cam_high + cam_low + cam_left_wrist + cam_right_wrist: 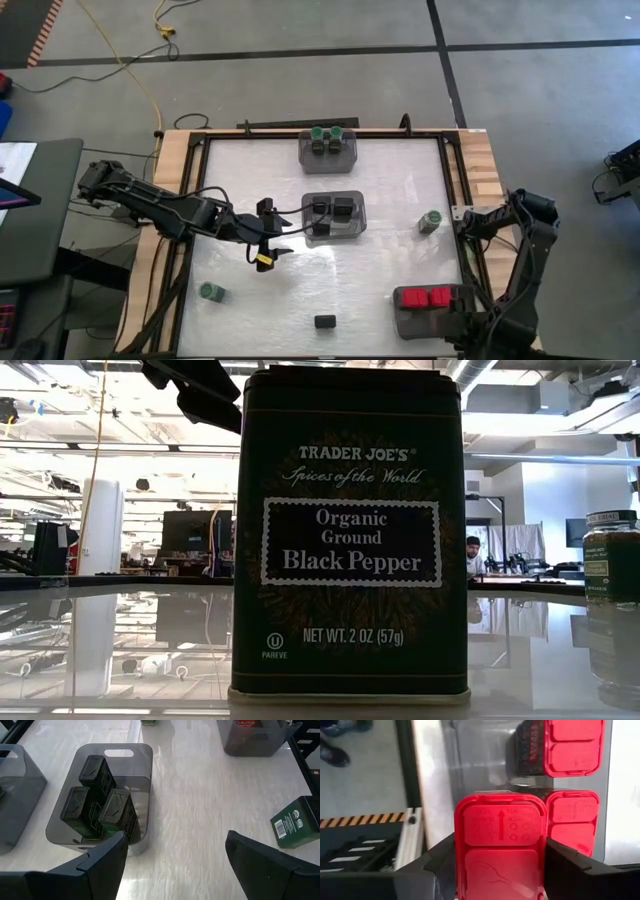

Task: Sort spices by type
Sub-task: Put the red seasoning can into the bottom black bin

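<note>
White tabletop [380,260] carries three grey bins; the middle bin [334,217] is the landmark, holding black tins [95,800]. Just beside it the left gripper [268,240] hangs wide open and empty. A loose tin [350,530] reads "TRADER JOE'S Organic Ground Black Pepper". Well apart from that bin, the right gripper [495,865] clasps a red-capped jar [500,845] by the bin of red-capped jars [428,297].
</note>
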Controlling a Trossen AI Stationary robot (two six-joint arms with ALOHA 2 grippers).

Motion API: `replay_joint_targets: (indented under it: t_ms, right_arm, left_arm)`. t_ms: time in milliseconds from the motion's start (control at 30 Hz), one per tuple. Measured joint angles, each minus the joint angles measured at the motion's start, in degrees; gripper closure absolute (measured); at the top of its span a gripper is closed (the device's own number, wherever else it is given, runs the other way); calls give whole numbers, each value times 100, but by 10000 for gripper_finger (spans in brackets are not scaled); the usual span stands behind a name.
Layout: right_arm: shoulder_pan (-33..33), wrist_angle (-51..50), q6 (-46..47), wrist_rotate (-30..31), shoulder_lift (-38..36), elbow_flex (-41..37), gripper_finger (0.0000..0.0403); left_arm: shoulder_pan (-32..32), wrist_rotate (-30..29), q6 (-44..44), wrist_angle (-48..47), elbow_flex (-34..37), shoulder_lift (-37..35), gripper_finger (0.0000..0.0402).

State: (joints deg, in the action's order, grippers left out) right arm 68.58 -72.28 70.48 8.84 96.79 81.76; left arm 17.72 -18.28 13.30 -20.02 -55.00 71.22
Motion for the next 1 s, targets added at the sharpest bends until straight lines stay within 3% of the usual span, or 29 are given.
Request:
replay_joint_targets:
  t_ms: [533,1000]
  right_arm:
    - [-2,1141,-287,-1,-2,-1205,158]
    - [79,1341,-299,28,-20,-1406,158]
  left_arm:
    - [-2,-1,-2,-1,0,0,79]
    - [-2,-2,0,-1,0,0,79]
